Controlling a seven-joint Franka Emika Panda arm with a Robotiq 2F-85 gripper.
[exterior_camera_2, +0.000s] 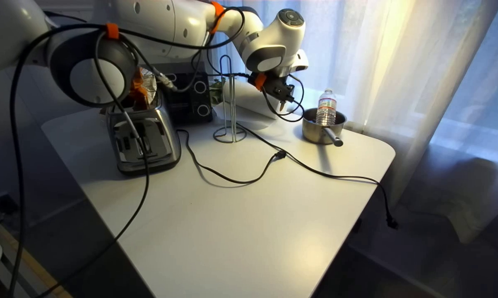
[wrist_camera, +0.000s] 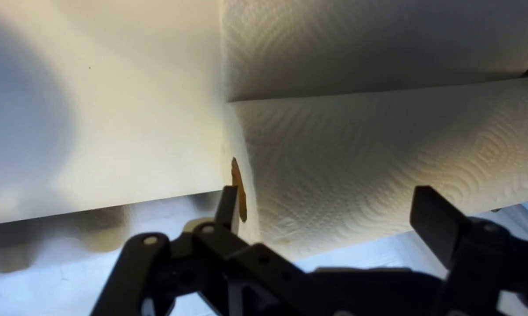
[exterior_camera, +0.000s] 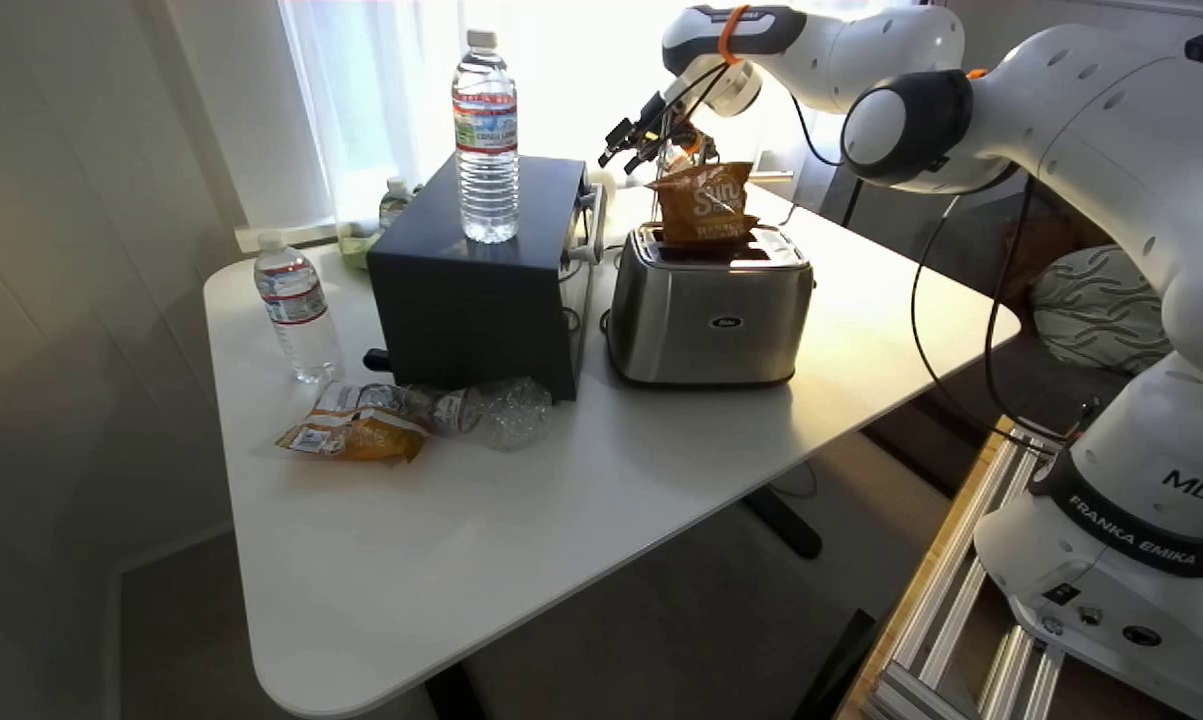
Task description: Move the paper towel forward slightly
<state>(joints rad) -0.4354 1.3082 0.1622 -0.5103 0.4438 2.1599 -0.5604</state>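
The paper towel [wrist_camera: 360, 145] is a white, embossed roll lying on its side in the wrist view, with a loose sheet spread from it and a brown core hole at its left end. It also shows in an exterior view [exterior_camera_2: 249, 96], behind a wire stand. My gripper [wrist_camera: 325, 191] is open and empty over the roll. Its left finger is at the core end and its right finger is over the roll's far edge; I cannot tell if they touch. The open fingers also show in an exterior view [exterior_camera: 617, 163], above the back of the table.
A silver toaster [exterior_camera: 711, 325] holds a brown chip bag [exterior_camera: 703, 205]. A dark toaster oven [exterior_camera: 471, 325] carries a water bottle [exterior_camera: 486, 150]. A wire stand [exterior_camera_2: 232, 103], black cords [exterior_camera_2: 240, 181] and a pot [exterior_camera_2: 314, 133] with a bottle [exterior_camera_2: 326, 109] are near the roll.
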